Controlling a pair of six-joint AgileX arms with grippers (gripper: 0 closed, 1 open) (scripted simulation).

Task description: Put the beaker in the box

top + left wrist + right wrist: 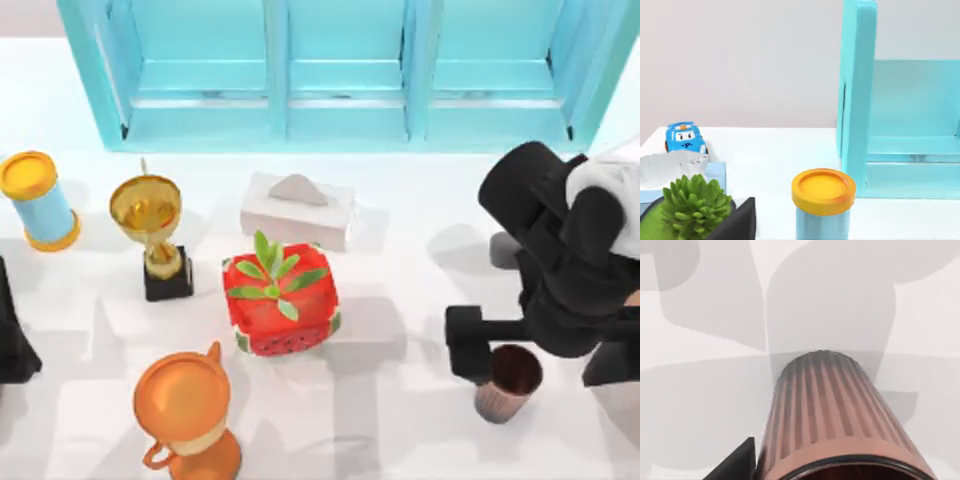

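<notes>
Right end effector (pixel 545 375) beside 1 upright beaker (pixel 508 383), finger state impossible to tell; 1 trophy (pixel 150 232), 1 jug (pixel 188 412).

White tabletop (pixel 400 420), smooth and matte, crossed by grey shadows. At the far edge, a large turquoise shelf unit (pixel 345 70) with open compartments. On the left side, a light-blue cylinder with a yellow lid (pixel 37 200), a gold trophy cup on a black base (pixel 152 235) and an orange jug (pixel 188 412). Near the middle, a white tissue box (pixel 297 210) and a red watermelon-patterned cube topped with green leaves (pixel 280 300). On the right, upright, a small ribbed brown-mauve beaker (pixel 508 384).
</notes>
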